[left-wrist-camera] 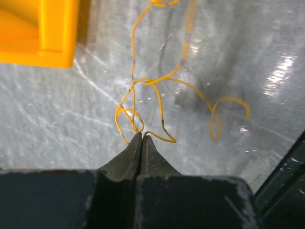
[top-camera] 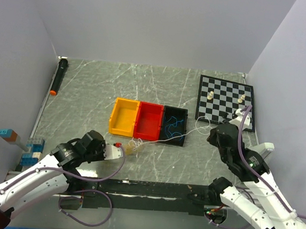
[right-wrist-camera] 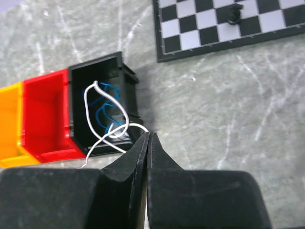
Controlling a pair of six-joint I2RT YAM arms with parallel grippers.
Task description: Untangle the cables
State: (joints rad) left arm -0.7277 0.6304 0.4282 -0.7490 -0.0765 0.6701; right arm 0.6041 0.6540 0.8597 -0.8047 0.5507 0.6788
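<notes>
A thin yellow cable lies in loose loops on the marble table, and my left gripper is shut on one of its loops at the fingertips. From above, the left gripper sits just in front of the yellow bin, beside the small yellow and white tangle. My right gripper is shut on a white cable that loops over the black bin. A blue cable lies coiled inside that bin. In the top view the white cable runs from the right gripper towards the tangle.
Yellow, red and black bins stand joined in a row mid-table. A chessboard with a few pieces lies at the back right. A black marker with an orange tip lies along the left wall, with toy blocks nearer.
</notes>
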